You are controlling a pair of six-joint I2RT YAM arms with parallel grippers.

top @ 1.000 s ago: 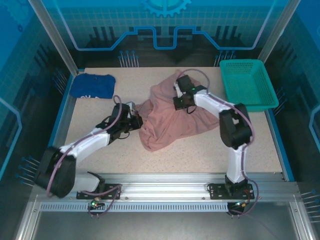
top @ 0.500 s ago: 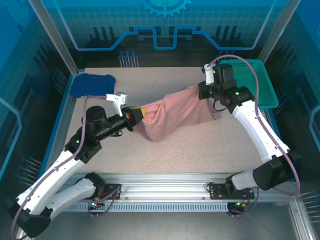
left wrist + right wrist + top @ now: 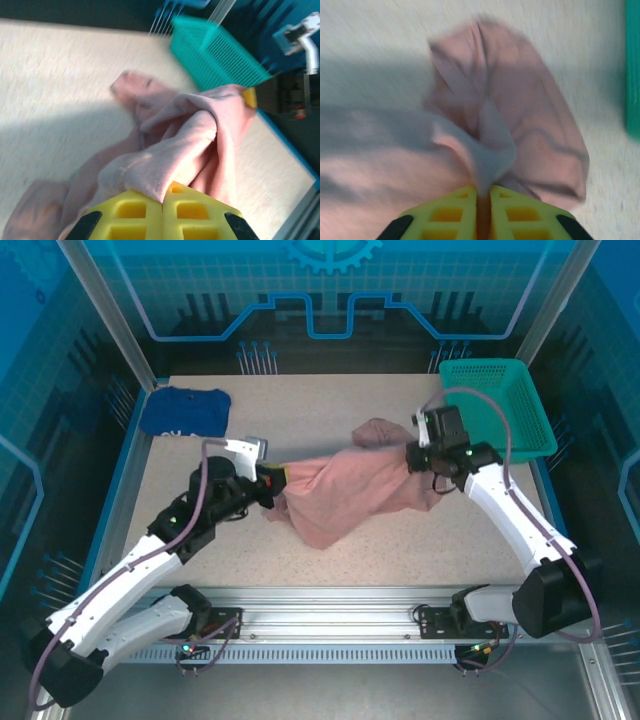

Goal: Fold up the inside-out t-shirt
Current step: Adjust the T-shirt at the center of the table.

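I see left gripper (image 3: 272,480) and right gripper (image 3: 412,455) both clamped on the pink t-shirt (image 3: 345,492), left of the basket (image 3: 495,405)

t-shirt (image 3: 345,495): soft matt cloth
tabletop (image 3: 400,550): speckled, matt, faintly rough
basket (image 3: 495,405): plastic mesh
rail (image 3: 330,602): dull smooth metal

1. From where I stood, no word, number or brand name could be read.
2. The dark blue folded garment (image 3: 185,410) carried small white marks, too tiny to decipher.
3. The back panel (image 3: 330,300) bore a gear emblem and line graphics.
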